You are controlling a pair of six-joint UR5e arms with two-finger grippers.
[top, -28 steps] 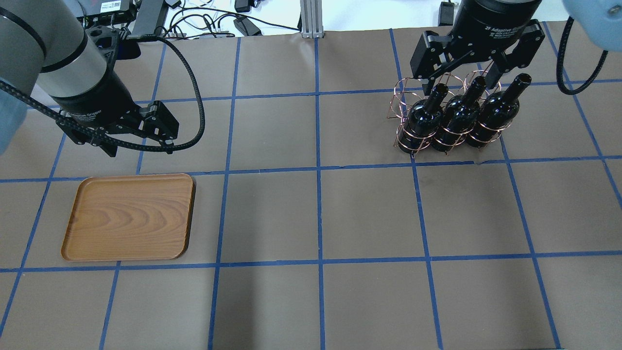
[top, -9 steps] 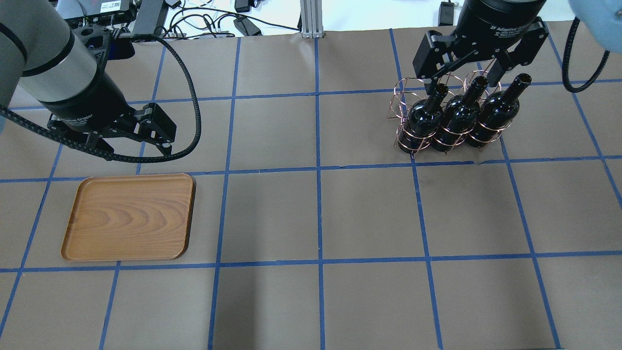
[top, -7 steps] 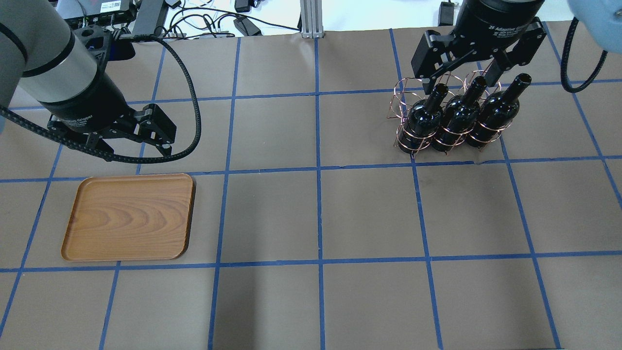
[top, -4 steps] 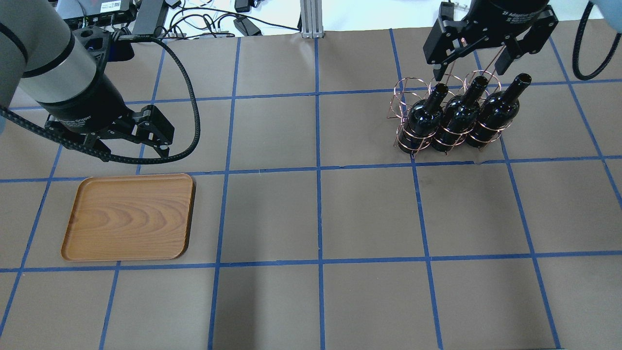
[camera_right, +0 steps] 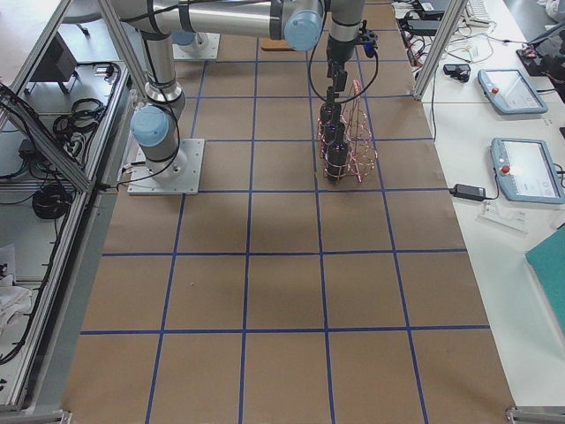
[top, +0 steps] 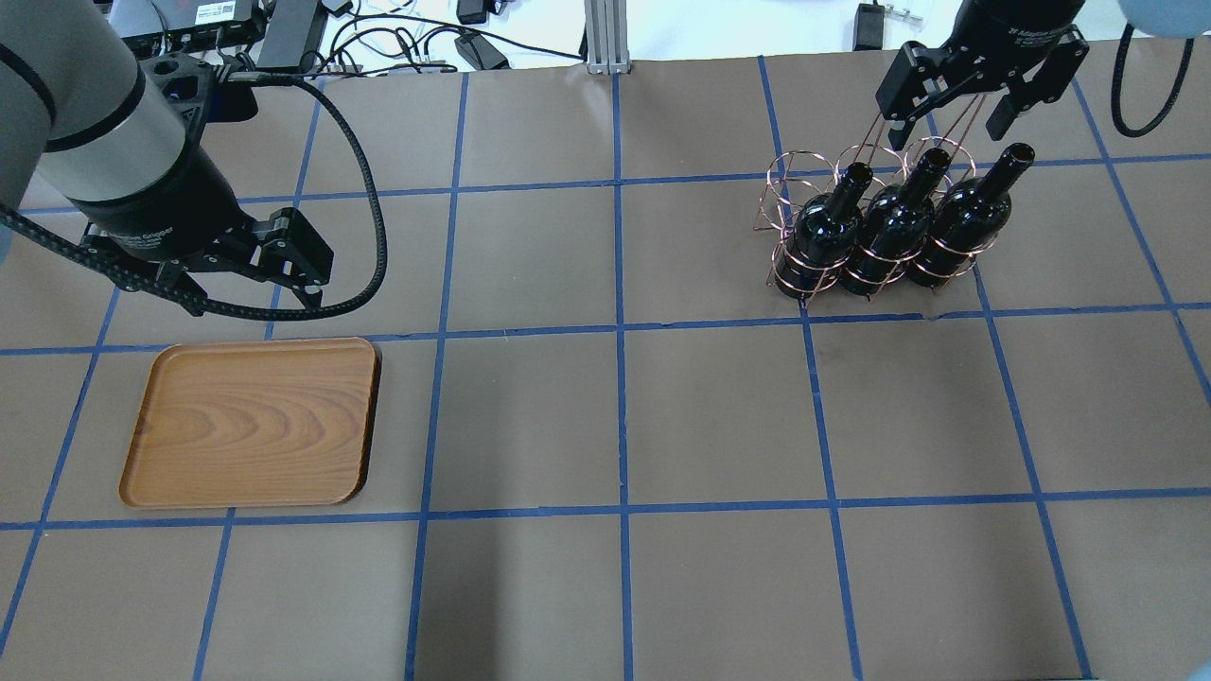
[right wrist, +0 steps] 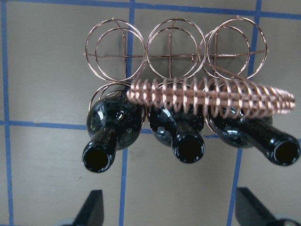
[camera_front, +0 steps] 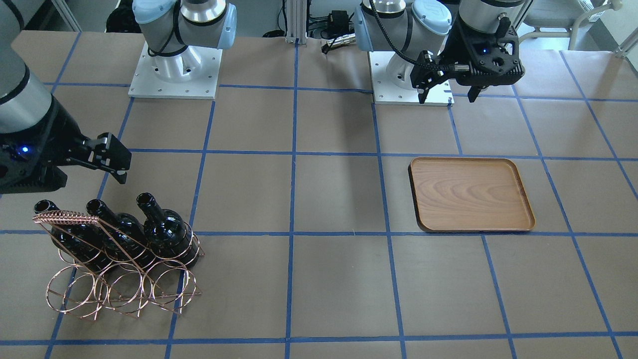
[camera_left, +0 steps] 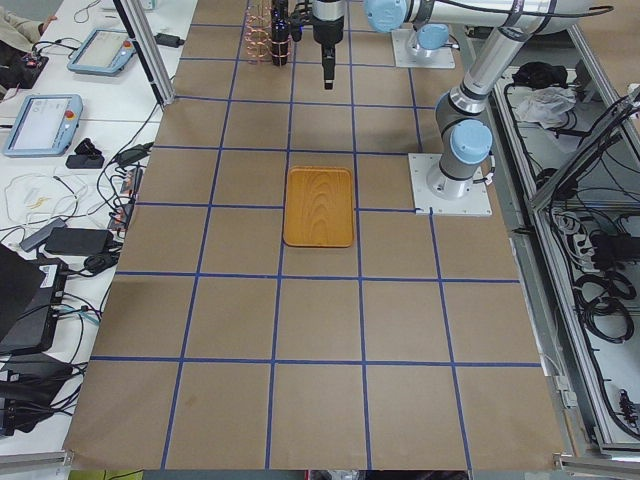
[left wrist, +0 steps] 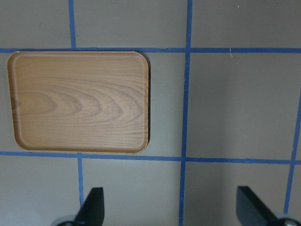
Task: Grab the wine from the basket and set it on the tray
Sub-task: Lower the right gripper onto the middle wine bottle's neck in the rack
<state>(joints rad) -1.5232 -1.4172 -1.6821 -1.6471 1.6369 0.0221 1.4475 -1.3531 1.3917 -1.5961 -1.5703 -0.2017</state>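
Observation:
Three dark glossy wine bottles (top: 894, 222) stand tilted in the copper wire basket (top: 802, 178) at the far right. In the right wrist view their open mouths (right wrist: 188, 146) face the camera under the coiled handle (right wrist: 211, 96). My right gripper (top: 946, 115) is open and empty, above and behind the bottle necks, touching nothing; its fingertips (right wrist: 93, 207) show at the bottom edge of the right wrist view. The wooden tray (top: 251, 421) lies bare at the near left. My left gripper (top: 241, 288) is open and empty, hovering just behind the tray (left wrist: 80, 101).
Brown paper with a blue tape grid covers the table (top: 624, 416). Cables and boxes (top: 397, 38) lie beyond the far edge. The two arm bases (camera_front: 174, 75) stand at the robot's side of the table.
My right gripper has moved down and across toward the bottle necks, still open. My left gripper has drifted slightly left. Bottles, basket and tray have not moved.

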